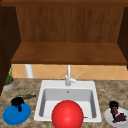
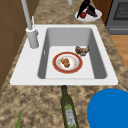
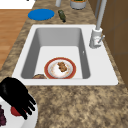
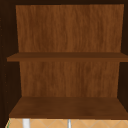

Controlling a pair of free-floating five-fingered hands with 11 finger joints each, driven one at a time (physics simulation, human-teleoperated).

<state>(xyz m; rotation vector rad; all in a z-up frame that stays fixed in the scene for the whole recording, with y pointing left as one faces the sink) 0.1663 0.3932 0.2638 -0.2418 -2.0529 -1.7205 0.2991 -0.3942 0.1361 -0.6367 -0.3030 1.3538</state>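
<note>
My left hand hovers over the back edge of a blue plate on the counter left of the sink, fingers hanging loose and holding nothing. My right hand is over a white plate on the right, fingers stretched down onto a small red piece of food, with a dark purple piece beside it. From the right side this hand points its straight fingers over the red piece. From the left side it leans over the same plate.
In the sink basin lie a red-rimmed plate with brown food and a brown bowl-like thing. A green bottle lies by the blue plate. A large red round shape covers the sink's front. The faucet, a potted plant and wooden shelves stand behind.
</note>
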